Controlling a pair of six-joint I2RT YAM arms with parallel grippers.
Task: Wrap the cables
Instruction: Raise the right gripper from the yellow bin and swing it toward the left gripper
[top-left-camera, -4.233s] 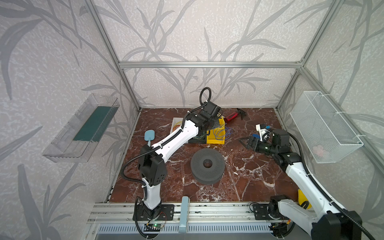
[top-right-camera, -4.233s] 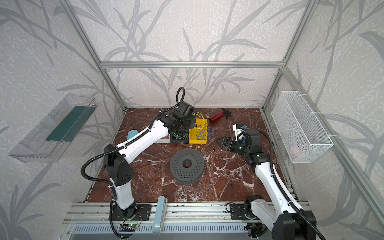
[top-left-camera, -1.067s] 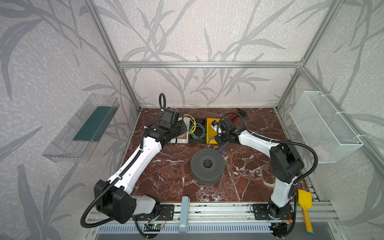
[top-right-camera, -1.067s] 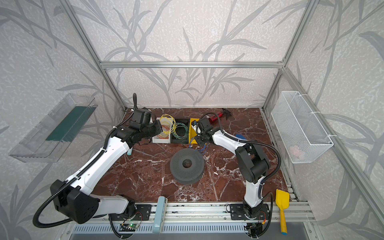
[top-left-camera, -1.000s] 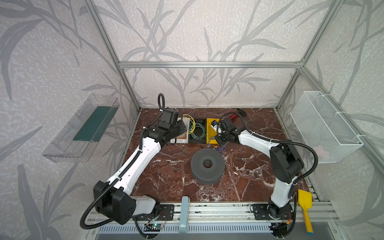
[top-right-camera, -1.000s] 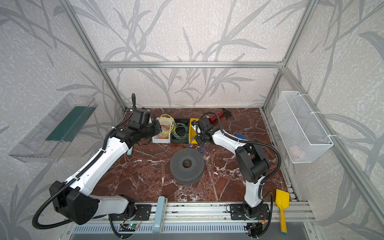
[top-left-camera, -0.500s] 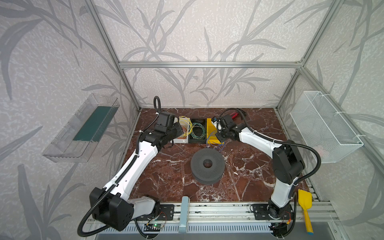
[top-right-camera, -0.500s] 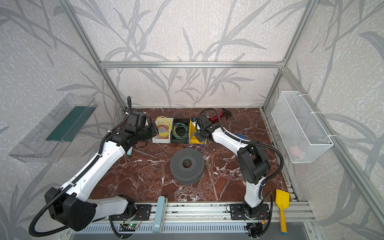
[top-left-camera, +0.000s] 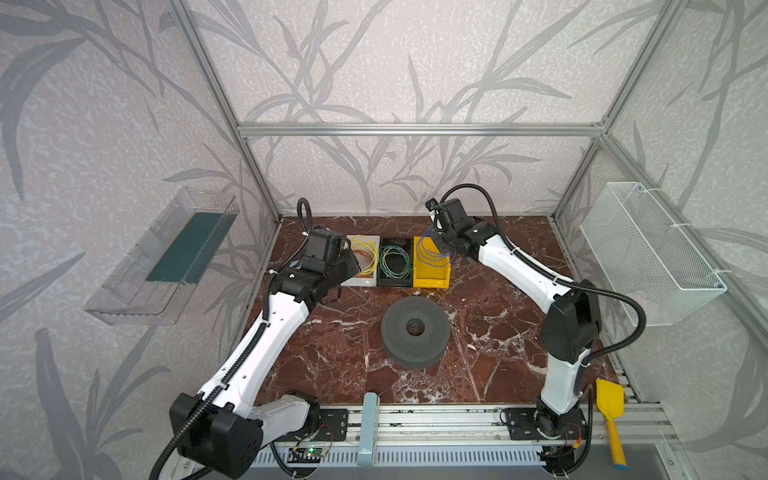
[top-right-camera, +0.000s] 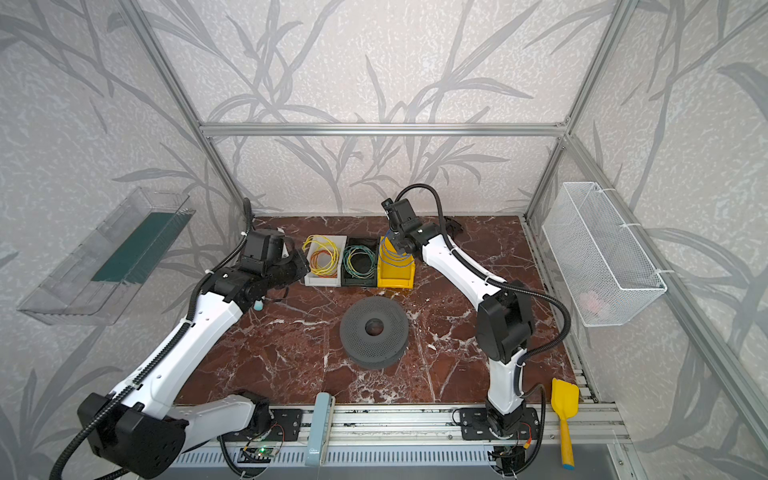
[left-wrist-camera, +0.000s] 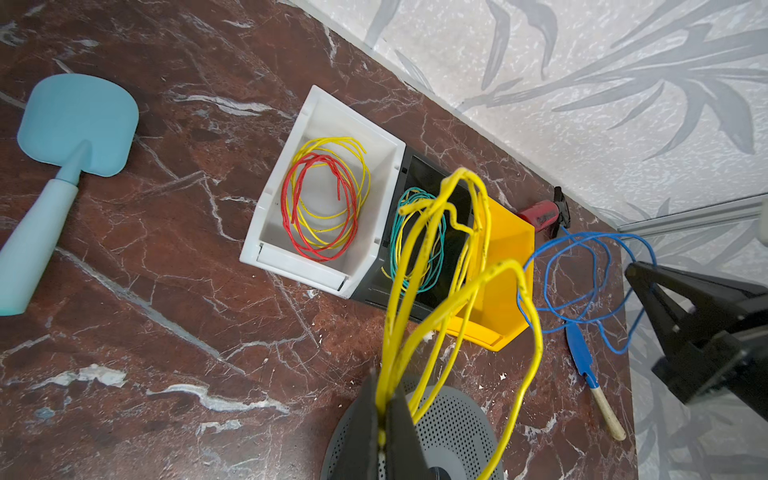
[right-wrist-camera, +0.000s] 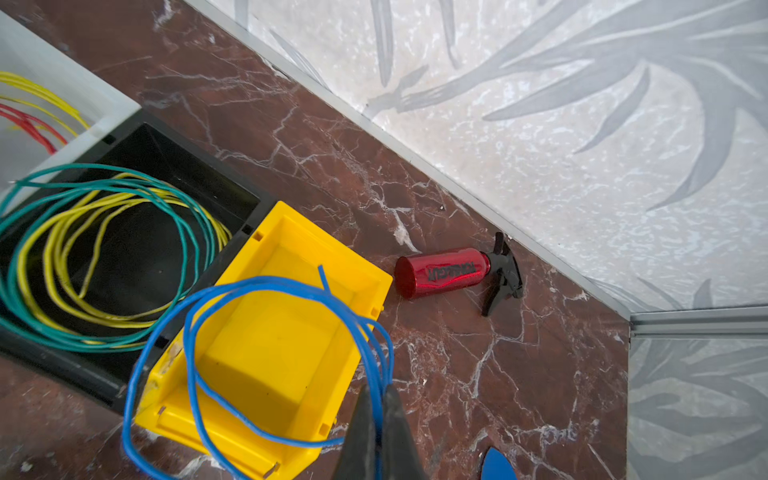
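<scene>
Left fingers (left-wrist-camera: 362, 424) pinch the springy yellow cable (left-wrist-camera: 482, 208) and right fingers (right-wrist-camera: 358, 436) pinch the blue wire (right-wrist-camera: 266, 284), so either thin coil could slip free and spring open.

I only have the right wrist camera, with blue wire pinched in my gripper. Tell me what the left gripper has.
Observer: The left gripper is shut on a yellow cable; its loops spring up from the jaws.
Operator: Report what sits in the middle of the scene.
Observer: A grey perforated spool lies flat there.
Operator: Name anything else I can't see.
Observer: A light blue spatula lies on the marble tabletop.
</scene>
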